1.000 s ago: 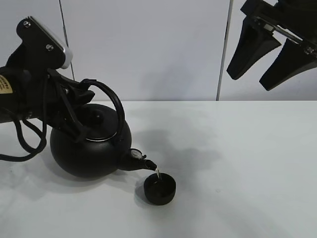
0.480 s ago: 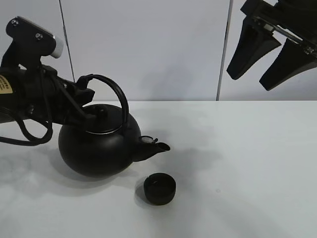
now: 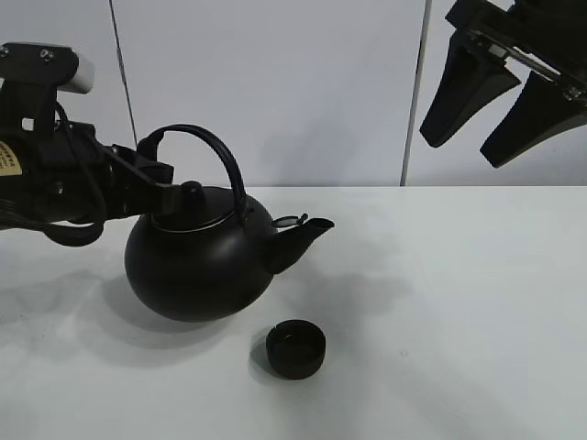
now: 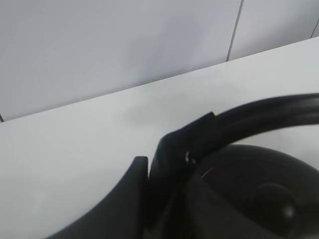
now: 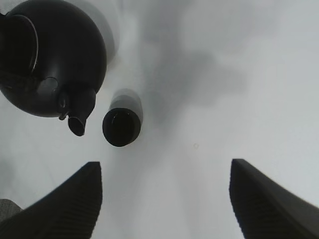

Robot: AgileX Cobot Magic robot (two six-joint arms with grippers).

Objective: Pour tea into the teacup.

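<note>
One small matte black round teacup point(image 3: 295, 349) stands on the white table point(image 3: 459, 302), at five o'clock from the one big round black kettle point(image 3: 202, 261), apart from it; the left gripper point(image 3: 151, 174), in plain view in front of the arched handle's near end, has its jaws clenched on that handle; the right gripper point(image 3: 491, 101), cut off at the frame edge, hangs high with jaws released.

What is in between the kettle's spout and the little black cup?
Nothing visible. The kettle, held by the left gripper, has its spout raised above the teacup, with only air and bare table between them.
</note>
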